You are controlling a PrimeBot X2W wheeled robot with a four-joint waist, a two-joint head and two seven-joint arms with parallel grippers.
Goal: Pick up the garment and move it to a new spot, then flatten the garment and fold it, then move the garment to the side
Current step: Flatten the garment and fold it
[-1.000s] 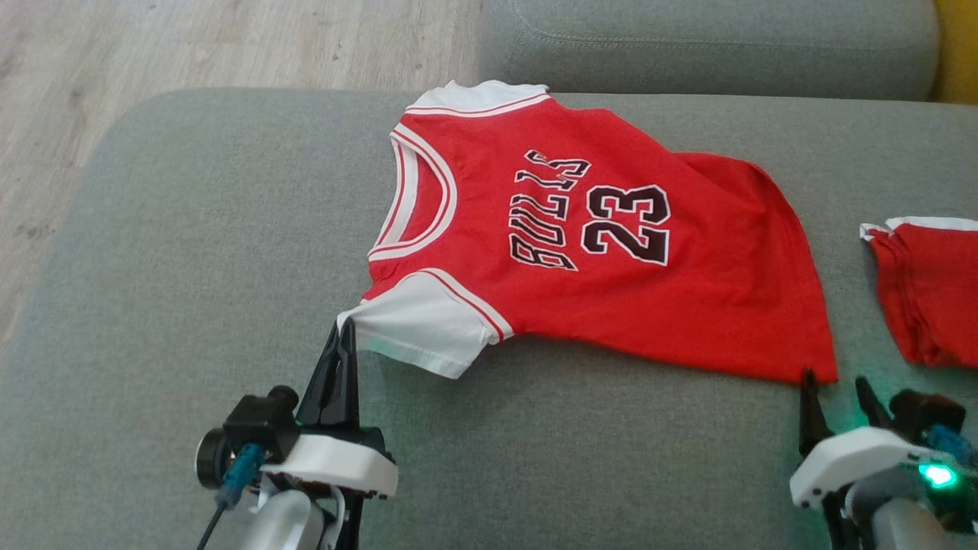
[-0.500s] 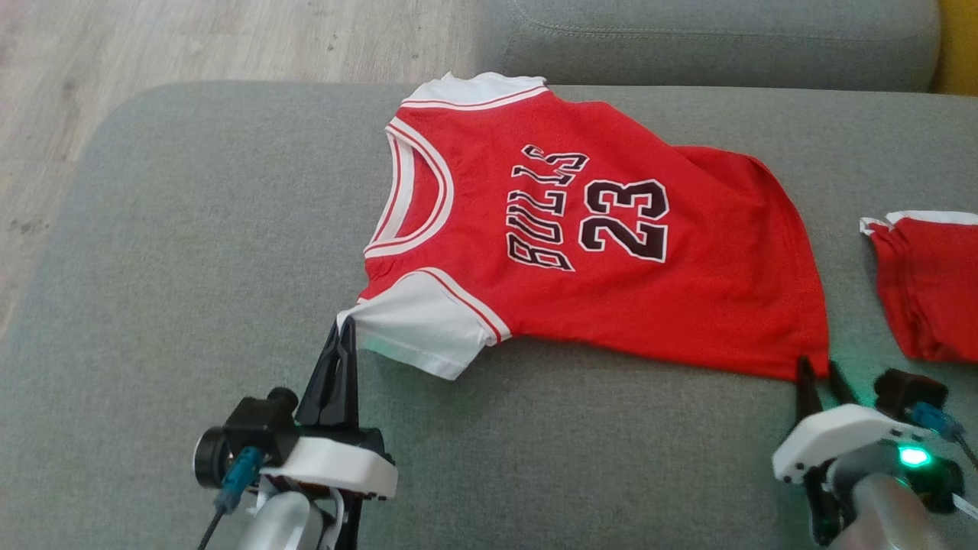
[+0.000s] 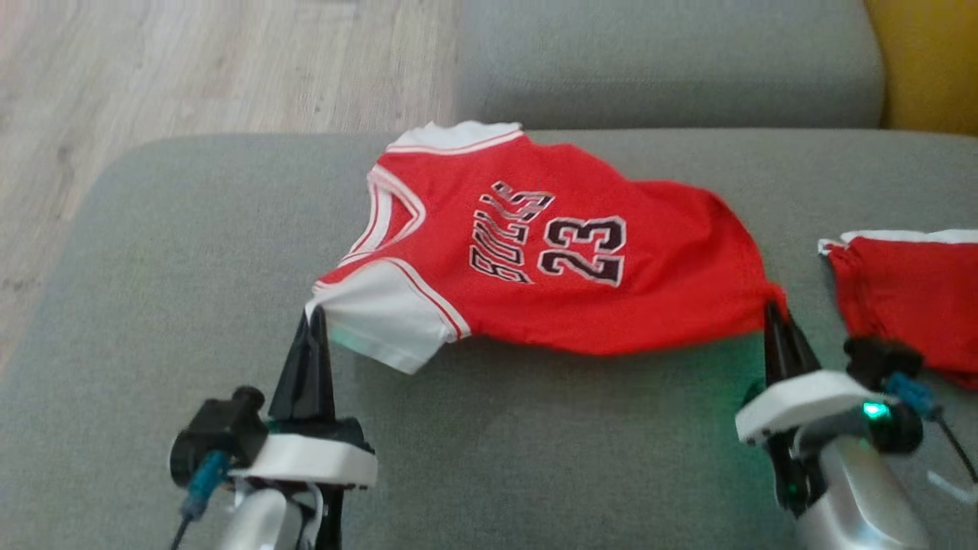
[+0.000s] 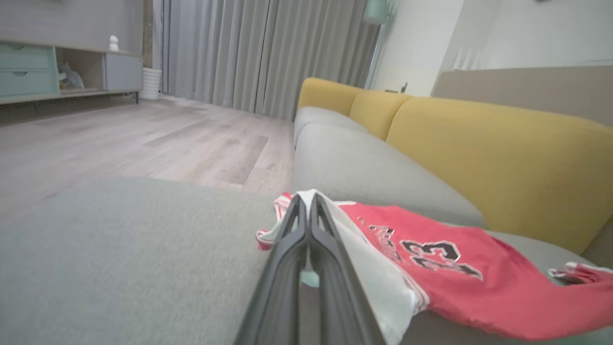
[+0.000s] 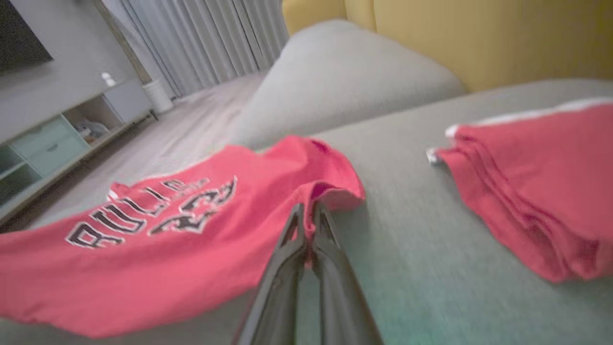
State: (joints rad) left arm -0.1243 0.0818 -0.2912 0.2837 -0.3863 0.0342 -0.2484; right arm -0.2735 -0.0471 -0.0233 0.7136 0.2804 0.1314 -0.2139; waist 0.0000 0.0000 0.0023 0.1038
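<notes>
The garment point(image 3: 550, 252) is a red jersey with white sleeves and "BULLS 23" in black, spread across the grey cushion point(image 3: 191, 252). My left gripper point(image 3: 313, 315) is shut on the corner of its near white sleeve, seen up close as the garment point(image 4: 431, 258) beside the left gripper point(image 4: 306, 199). My right gripper point(image 3: 772, 305) is shut on the near bottom hem corner, which is raised off the cushion. In the right wrist view the garment point(image 5: 158, 225) bunches at the tips of the right gripper point(image 5: 306, 207). The near edge hangs lifted between the two grips.
A second folded red garment point(image 3: 909, 298) lies on the cushion at the right, close to my right arm. A grey back cushion point(image 3: 665, 61) and yellow cushion point(image 3: 932, 61) sit behind. Wooden floor point(image 3: 191, 69) lies beyond the cushion's left edge.
My right gripper closed on the hem corner and lifted it. Both grips have raised the near edge, and the head camera has shifted so the scene sits lower and further left.
</notes>
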